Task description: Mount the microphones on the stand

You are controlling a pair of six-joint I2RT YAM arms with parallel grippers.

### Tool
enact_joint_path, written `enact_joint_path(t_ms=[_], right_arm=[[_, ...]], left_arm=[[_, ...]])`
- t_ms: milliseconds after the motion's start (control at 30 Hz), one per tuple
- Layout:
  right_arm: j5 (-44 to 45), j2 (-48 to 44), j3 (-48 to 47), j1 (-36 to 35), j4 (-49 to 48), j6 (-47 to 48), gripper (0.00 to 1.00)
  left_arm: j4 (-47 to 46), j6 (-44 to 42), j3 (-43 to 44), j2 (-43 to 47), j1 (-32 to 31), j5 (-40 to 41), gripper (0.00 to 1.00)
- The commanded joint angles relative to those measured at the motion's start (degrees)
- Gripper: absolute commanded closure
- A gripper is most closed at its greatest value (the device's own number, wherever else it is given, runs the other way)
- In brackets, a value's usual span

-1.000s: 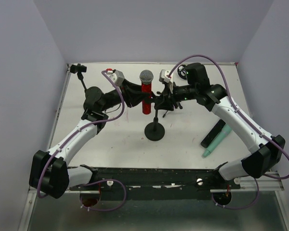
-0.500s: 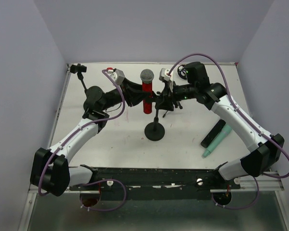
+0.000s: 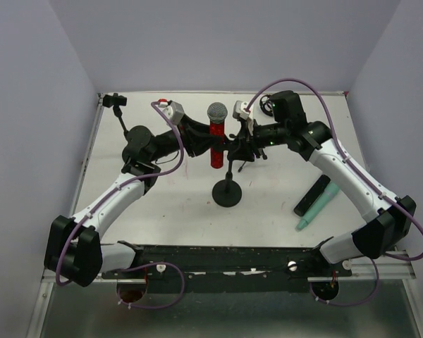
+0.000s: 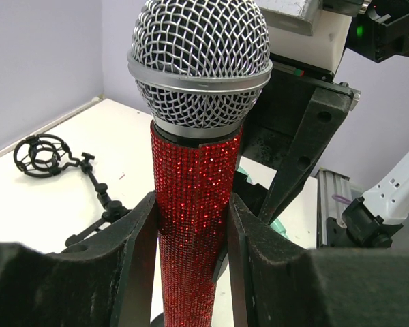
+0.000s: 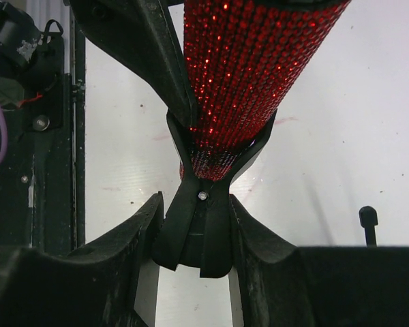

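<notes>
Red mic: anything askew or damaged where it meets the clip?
Nothing stands out. The red mic stands upright in the left end effector, its tail seated in the fork of the clip, whose stem the right end effector grips. No damage visible.

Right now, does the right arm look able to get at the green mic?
Probably not yet: the right gripper is shut on the stand clip. The green mic lies uncovered beside the black mic, close by that arm, so once it lets go, likely yes.
</notes>
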State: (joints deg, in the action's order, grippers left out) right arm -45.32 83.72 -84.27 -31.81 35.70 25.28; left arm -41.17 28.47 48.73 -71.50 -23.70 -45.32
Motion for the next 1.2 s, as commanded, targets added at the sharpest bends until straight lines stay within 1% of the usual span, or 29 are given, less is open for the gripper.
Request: enact_joint_path(t_ms=[0, 133, 233, 333, 400, 467, 500, 567, 633, 767, 833, 867, 1000, 1033, 1067, 1100, 1167], right_arm=[[-1.3, 1.4, -1.4, 0.0, 0.9, -0.6, 0.99], [-1.1, 1.9, -2.0, -0.1, 1.1, -0.7, 0.99], [-1.1, 1.9, -2.1, -0.1, 1.5, -0.7, 0.99], [-1.1, 2.1, -2.0, -0.1, 1.3, -1.0, 0.96], [-0.9, 2.0, -1.6, -0.1, 0.7, -1.6, 0.92], [-0.6, 1.9, -1.3, -0.1, 0.2, -2.0, 0.84], [-0.5, 1.8, -1.1, -0.2, 0.1, -2.3, 0.77], [0.2, 1.2, -0.6, -0.1, -0.5, -2.7, 0.59], [0.7, 0.6, -0.1, -0.1, -0.7, -2.7, 0.48], [1.2, -0.8, 0.7, 0.4, -0.9, -2.5, 0.29], [1.0, -1.8, 1.1, 1.0, -0.5, -1.9, 0.22], [0.9, -2.4, 1.5, 1.1, -0.5, -1.7, 0.20], [0.9, -3.1, 1.5, 1.8, 0.1, -1.1, 0.21], [0.9, -3.3, 1.5, 1.8, 0.0, -1.0, 0.23], [0.8, -3.3, 1.4, 1.8, 0.1, -1.1, 0.26], [0.6, -3.2, 1.2, 1.8, 0.1, -1.1, 0.32], [-0.1, -2.6, 1.0, 1.9, 0.5, -0.8, 0.51]], left_arm=[[-5.1, 2.2, 2.0, -0.7, -0.7, -3.0, 1.00], [-5.9, 3.1, 2.9, -2.1, -1.4, -4.2, 1.00], [-4.7, 2.7, 3.6, -2.6, -1.7, -5.8, 1.00], [-1.6, 0.7, 4.1, -2.3, -1.7, -6.6, 1.00], [0.5, -0.8, 3.9, -1.9, -1.7, -6.3, 1.00], [1.7, -2.3, 3.2, -1.0, -1.7, -5.2, 1.00], [2.3, -2.8, 3.0, -0.6, -1.7, -4.9, 1.00], [3.1, -3.9, 2.7, 0.2, -1.7, -4.0, 1.00], [3.8, -4.4, 2.6, 0.9, -1.6, -3.3, 1.00], [4.1, -5.0, 2.3, 1.5, -1.6, -1.6, 1.00], [4.1, -5.3, 2.2, 1.7, -1.6, -1.1, 1.00], [4.2, -5.3, 2.2, 1.8, -1.7, -1.0, 1.00], [4.6, -5.5, 2.2, 2.2, -1.6, -0.6, 1.00], [4.6, -5.5, 2.3, 2.2, -1.6, -0.6, 1.00], [4.7, -5.5, 2.4, 2.2, -1.7, -0.5, 1.00], [4.8, -5.5, 2.4, 2.2, -1.6, -0.4, 1.00], [4.9, -5.5, 2.5, 2.2, -1.7, -0.4, 1.00]])
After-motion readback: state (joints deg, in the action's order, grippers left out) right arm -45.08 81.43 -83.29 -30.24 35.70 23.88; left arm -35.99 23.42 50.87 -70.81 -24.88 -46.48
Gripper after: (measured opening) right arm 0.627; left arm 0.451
